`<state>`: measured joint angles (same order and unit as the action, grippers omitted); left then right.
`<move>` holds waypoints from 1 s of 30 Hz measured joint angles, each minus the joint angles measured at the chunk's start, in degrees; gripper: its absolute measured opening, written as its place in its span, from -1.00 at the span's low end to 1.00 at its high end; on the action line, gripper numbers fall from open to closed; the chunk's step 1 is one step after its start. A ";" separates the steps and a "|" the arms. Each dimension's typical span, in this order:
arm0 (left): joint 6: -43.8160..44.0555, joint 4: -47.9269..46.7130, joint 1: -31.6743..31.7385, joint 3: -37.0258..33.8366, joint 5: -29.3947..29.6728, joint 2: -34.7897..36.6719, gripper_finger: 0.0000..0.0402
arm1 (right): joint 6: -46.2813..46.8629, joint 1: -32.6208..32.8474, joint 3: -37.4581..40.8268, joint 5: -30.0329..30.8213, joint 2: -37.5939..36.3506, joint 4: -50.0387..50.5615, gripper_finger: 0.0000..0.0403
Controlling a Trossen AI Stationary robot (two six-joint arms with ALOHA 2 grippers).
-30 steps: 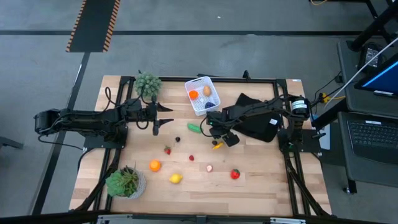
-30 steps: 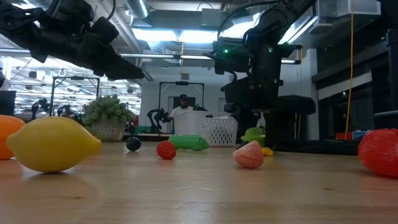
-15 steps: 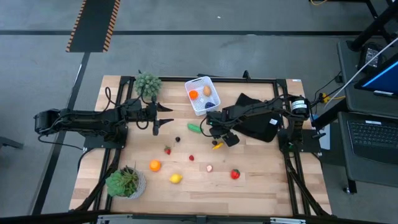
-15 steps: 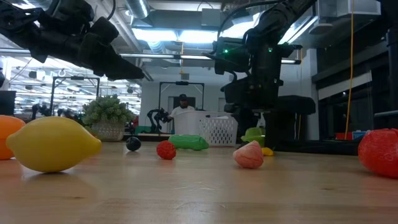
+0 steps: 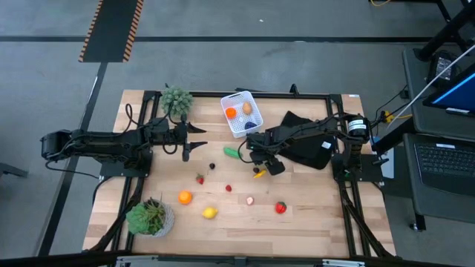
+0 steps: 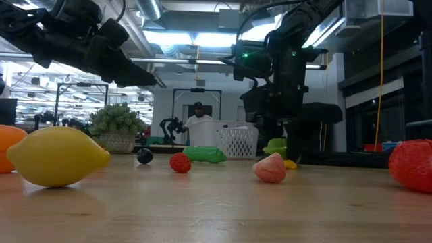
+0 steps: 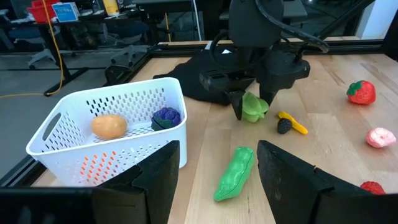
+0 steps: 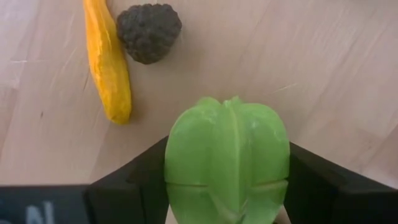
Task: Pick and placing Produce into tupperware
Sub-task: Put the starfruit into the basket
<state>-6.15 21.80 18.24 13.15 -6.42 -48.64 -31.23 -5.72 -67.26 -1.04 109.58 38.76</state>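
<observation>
Right gripper (image 8: 227,205) clamps a green fruit (image 8: 227,158) between its fingers, just beside yellow pepper (image 8: 107,62) and dark berry (image 8: 149,31).

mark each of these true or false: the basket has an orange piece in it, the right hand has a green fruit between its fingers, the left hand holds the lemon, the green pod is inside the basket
1. The white basket has an orange piece in it. True.
2. The right hand has a green fruit between its fingers. True.
3. The left hand holds the lemon. False: that hand hangs over bare wood with nothing in it, and the lemon lies near the table's front edge.
4. The green pod is inside the basket. False: it lies on the table beside the basket.
</observation>
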 joint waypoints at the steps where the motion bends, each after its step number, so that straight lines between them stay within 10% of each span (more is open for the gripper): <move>1: -0.01 0.00 0.00 0.00 0.00 0.00 0.03 | 0.88 0.05 0.00 0.09 0.00 0.04 0.16; 30: -0.28 -0.13 0.13 0.00 0.00 0.00 0.03 | 7.43 -3.13 -8.98 -1.74 -9.43 2.78 0.16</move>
<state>-6.44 21.67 18.37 13.15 -6.42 -48.64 -23.80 -8.85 -76.25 -2.79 100.15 41.54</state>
